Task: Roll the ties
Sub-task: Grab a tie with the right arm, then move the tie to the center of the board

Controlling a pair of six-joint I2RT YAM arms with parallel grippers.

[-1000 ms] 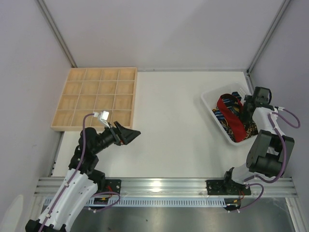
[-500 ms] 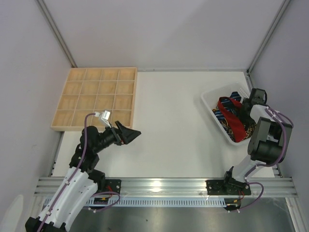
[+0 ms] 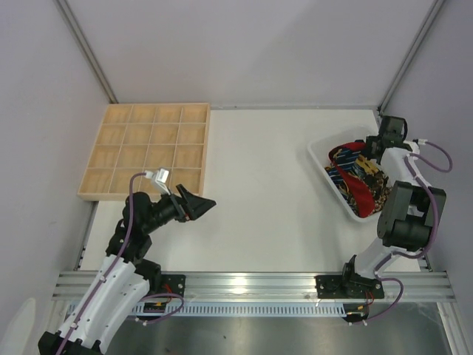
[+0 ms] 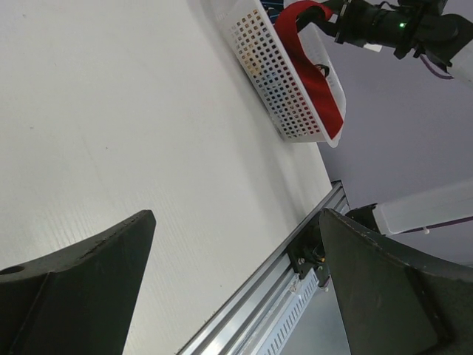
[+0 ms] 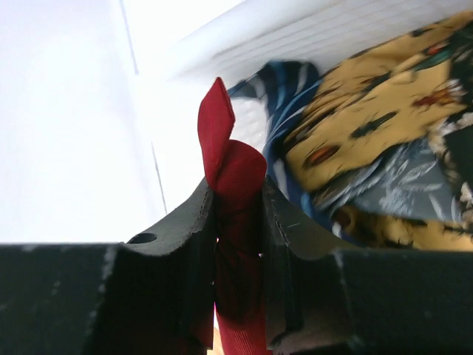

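- The red tie (image 5: 236,222) sits pinched between the jaws of the right gripper (image 5: 238,214); its free end pokes up past the fingertips, and its length trails back down into the basket (image 3: 319,157).
- The right gripper hovers over the basket's far corner; the left gripper (image 4: 236,296) hangs spread wide and empty, well apart across the table (image 3: 259,192).
- The basket holds the remaining ties: one navy striped (image 5: 284,111), one mustard yellow (image 5: 369,89).
- The wooden tray (image 3: 148,148), far from the basket, shows bare compartments.
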